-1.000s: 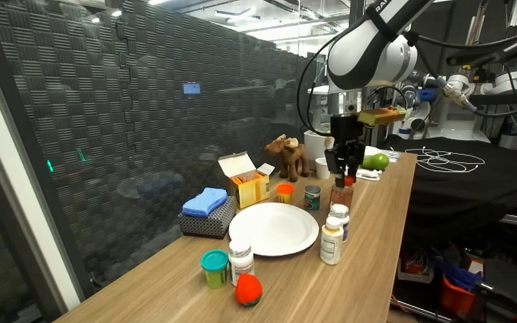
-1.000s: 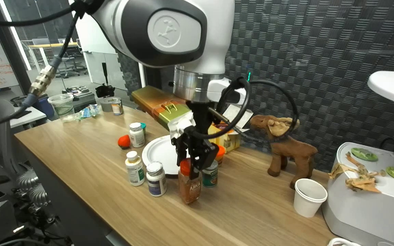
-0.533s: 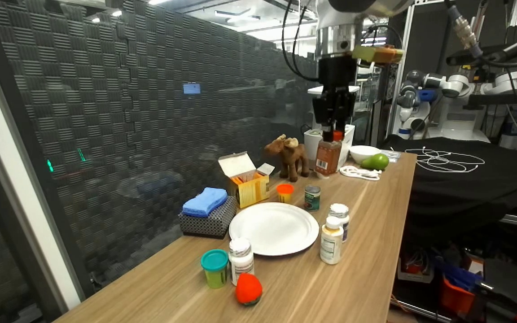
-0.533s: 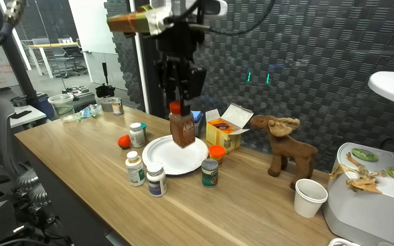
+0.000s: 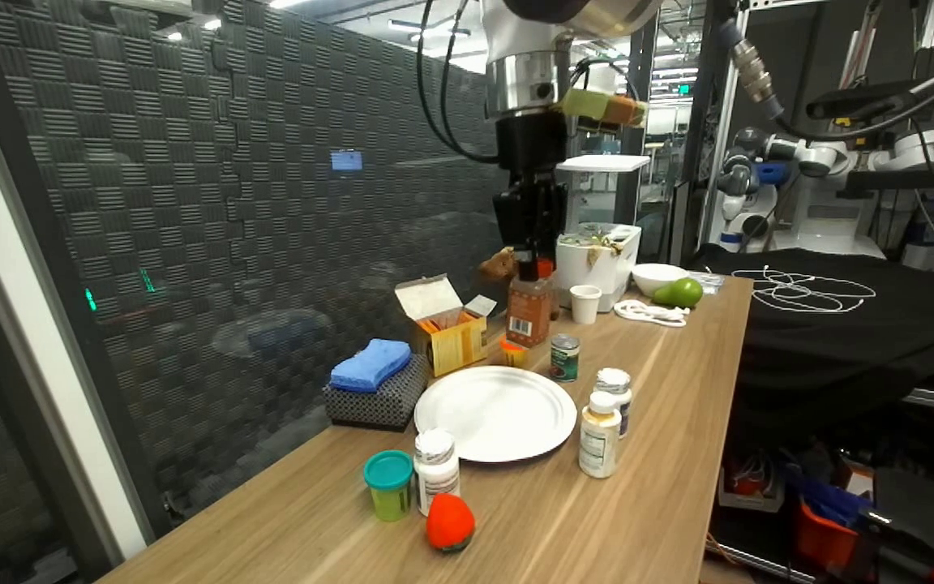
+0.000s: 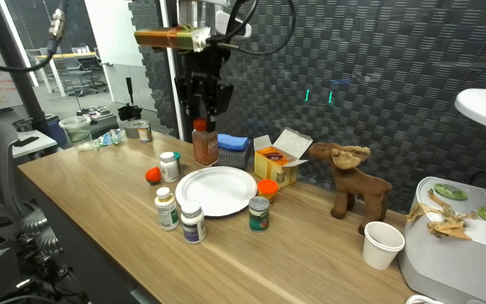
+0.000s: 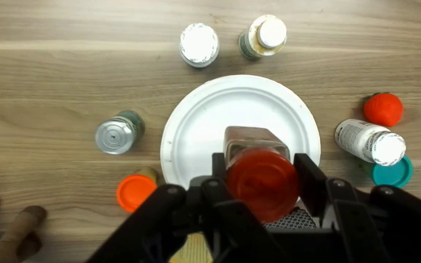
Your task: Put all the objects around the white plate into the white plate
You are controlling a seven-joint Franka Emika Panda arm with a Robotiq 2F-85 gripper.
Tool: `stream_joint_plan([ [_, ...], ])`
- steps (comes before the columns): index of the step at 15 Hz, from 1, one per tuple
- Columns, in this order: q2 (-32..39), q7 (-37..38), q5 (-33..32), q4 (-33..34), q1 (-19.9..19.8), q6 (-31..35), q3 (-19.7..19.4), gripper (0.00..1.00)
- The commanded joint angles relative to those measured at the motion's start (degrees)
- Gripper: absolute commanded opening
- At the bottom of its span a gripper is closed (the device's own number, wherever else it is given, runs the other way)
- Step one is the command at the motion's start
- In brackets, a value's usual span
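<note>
My gripper (image 6: 204, 123) is shut on the red cap of a square reddish-brown jar (image 6: 205, 148), which hangs upright in the air. In the wrist view the jar's cap (image 7: 261, 184) covers part of the white plate (image 7: 203, 120). Nothing lies on the plate (image 6: 215, 190). Around it stand a white bottle (image 5: 599, 442), another white bottle (image 6: 193, 223) and a third white bottle (image 6: 169, 167). A green cup with teal lid (image 5: 388, 491) and a red ball (image 5: 449, 523) are near the third. A small can (image 6: 259, 215) and an orange-lidded cup (image 6: 267, 191) stand on another side.
Beside the plate are a yellow open box (image 5: 455, 337) and a patterned box (image 5: 378, 397) topped with a blue cloth (image 5: 370, 365). A brown plush moose (image 6: 352, 181), paper cups (image 6: 381, 245) and a white appliance (image 6: 445, 249) stand farther along the table.
The jar has risen off the table from beside the can. Held in the gripper, it has travelled across toward the plate and the patterned box, dropping slightly in the last half second.
</note>
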Motion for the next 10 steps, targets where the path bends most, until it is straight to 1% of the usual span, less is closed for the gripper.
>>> stream_joint_plan([
  [1, 7.93, -2.59, 0.4, 8.18, 0.5, -0.97, 1.14, 0.24],
  [6, 16.12, -3.18, -0.57, 16.18, 0.59, -1.98, 1.34, 0.24],
  [10, 20.74, -2.59, -1.91, 20.77, 0.78, -1.65, 1.0, 0.24],
])
